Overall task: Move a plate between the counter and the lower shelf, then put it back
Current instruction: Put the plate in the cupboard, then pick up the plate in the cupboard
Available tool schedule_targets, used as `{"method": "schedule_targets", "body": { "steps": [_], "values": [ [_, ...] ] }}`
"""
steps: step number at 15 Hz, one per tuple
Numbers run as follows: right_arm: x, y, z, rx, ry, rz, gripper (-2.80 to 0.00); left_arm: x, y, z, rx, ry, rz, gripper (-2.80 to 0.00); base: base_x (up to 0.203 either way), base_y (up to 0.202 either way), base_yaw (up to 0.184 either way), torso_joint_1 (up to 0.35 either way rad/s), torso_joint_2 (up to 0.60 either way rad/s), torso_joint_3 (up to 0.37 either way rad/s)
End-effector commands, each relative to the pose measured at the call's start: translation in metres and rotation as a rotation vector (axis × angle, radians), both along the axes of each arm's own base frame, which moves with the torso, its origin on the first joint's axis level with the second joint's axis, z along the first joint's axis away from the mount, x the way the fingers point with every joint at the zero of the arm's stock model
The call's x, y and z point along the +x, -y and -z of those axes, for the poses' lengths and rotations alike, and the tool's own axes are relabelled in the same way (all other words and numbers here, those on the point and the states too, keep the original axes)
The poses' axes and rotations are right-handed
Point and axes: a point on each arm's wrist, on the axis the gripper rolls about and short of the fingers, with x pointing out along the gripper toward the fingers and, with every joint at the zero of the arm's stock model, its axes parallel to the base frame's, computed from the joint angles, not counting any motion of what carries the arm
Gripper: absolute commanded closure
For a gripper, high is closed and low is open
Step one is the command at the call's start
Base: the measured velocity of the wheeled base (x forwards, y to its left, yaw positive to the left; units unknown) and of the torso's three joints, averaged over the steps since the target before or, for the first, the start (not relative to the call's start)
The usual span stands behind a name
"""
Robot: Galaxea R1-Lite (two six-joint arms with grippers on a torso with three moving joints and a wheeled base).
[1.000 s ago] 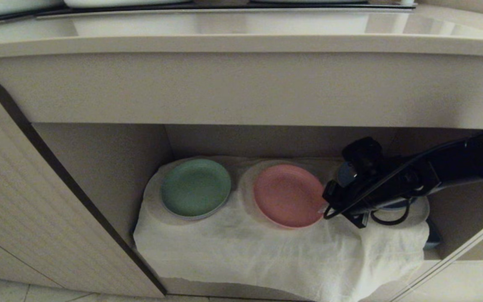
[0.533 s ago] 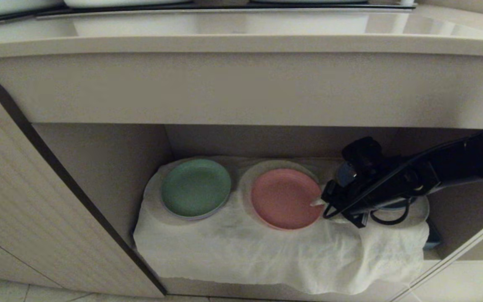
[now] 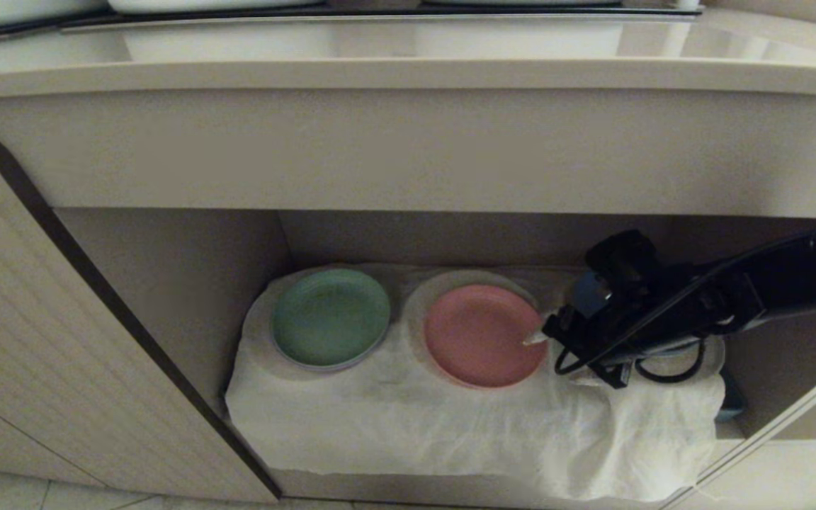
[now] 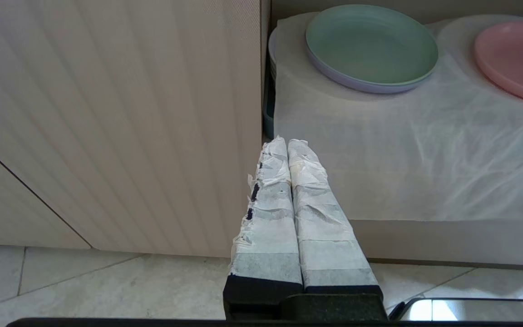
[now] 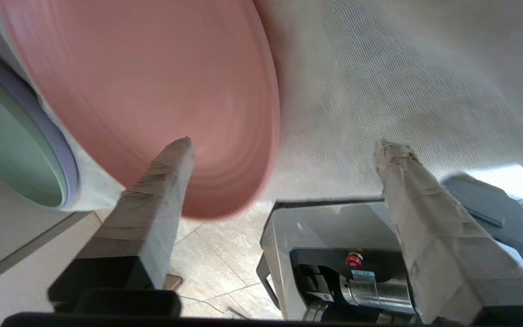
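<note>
I had the counter (image 3: pixel 408 74) across the top of my head view, a long beige slab with a thick plain front edge, and I placed everything else from it. Directly under that edge sat the lower shelf (image 3: pixel 188 269), a beige-walled recess. A ribbed cabinet door (image 3: pixel 47 354) stood open below the counter's left end, angled toward me. A white wrinkled cloth (image 3: pixel 415 432) covered the shelf floor and hung over its front lip.

On the cloth, under the middle of the counter, the plate (image 3: pixel 482 334) lay flat, salmon pink and matte. A green plate (image 3: pixel 330 316) lay just beside it, toward the counter's left end, the two not touching. From my left wrist camera I could see the green one resting on another, paler plate.

My right arm reached in under the counter's right end. The right gripper (image 5: pixel 284 150) had its fingers spread wide apart, clamped on nothing; in the right wrist view one taped finger (image 5: pixel 161 181) lay over the pink plate's rim area and the other was over the cloth beyond the rim. Whether either fingertip touched the plate I could not tell.

My left gripper (image 4: pixel 286 145) was beside the cabinet door, above the level of the shelf floor and in front of its left end, its two taped fingers pressed together with nothing between them.
</note>
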Motion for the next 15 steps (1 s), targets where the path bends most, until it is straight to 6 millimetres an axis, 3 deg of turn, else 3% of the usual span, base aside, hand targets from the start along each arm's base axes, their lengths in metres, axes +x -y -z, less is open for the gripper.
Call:
{"method": "schedule_targets", "body": {
  "steps": [1, 15],
  "values": [
    [-0.01, 0.003, -0.009, 0.006, 0.015, -0.002, -2.8, 0.0, 0.0, 0.0, -0.001, 0.0, 0.0, 0.0, 0.0, 0.0, 0.0, 0.0, 0.0, 0.0],
    [-0.09, 0.026, -0.03, -0.025, 0.052, -0.057, -2.8, 0.0, 0.0, 0.0, -0.001, 0.0, 0.0, 0.0, 0.0, 0.0, 0.0, 0.0, 0.0, 0.0]
  ]
}}
